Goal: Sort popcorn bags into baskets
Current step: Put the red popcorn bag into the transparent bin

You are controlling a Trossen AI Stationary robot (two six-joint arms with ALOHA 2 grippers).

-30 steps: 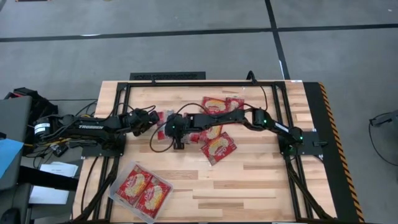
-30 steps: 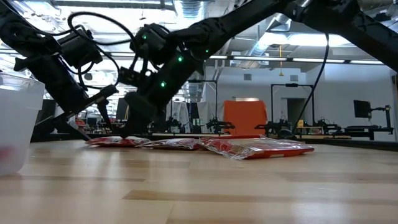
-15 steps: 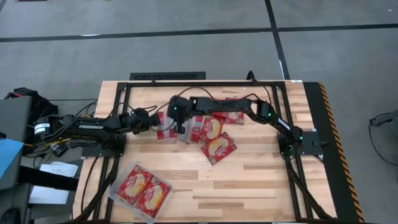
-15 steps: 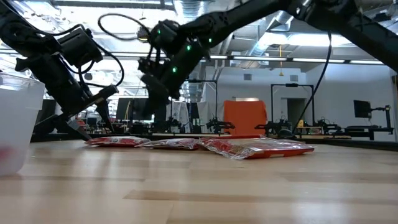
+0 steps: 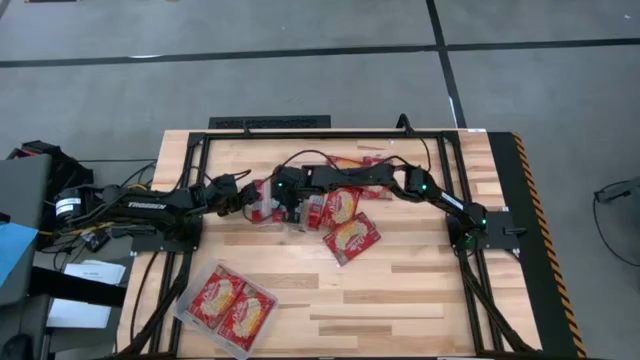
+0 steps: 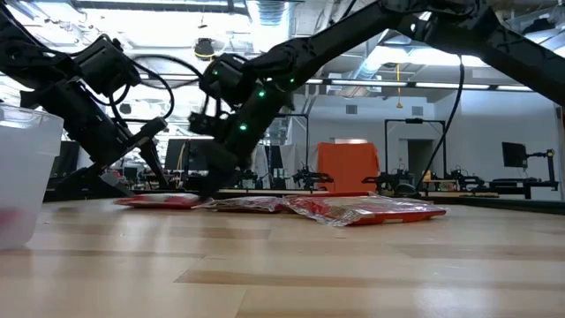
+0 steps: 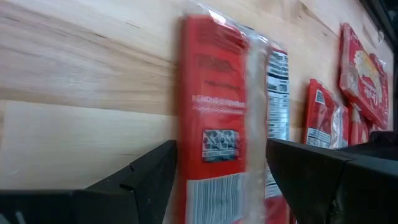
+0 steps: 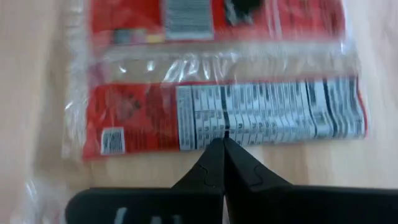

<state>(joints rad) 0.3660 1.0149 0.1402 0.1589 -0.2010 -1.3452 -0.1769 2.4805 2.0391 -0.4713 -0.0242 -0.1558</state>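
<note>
My left gripper (image 7: 221,180): fingers spread wide around a red popcorn bag (image 7: 227,143) lying back-up at table centre. My right gripper (image 8: 222,163): fingers pressed together, tips just over a neighbouring bag (image 8: 249,115). Clear basket (image 5: 226,304): near left corner, two bags inside.

One camera hangs above me, looking straight down on the whole pale wooden plank table (image 5: 400,290). Another sits at its surface, facing level across it toward the room. My wrist cameras look closely down onto red crinkly plastic popcorn bags (image 7: 224,137) on that table; every view shares this pile.
</note>
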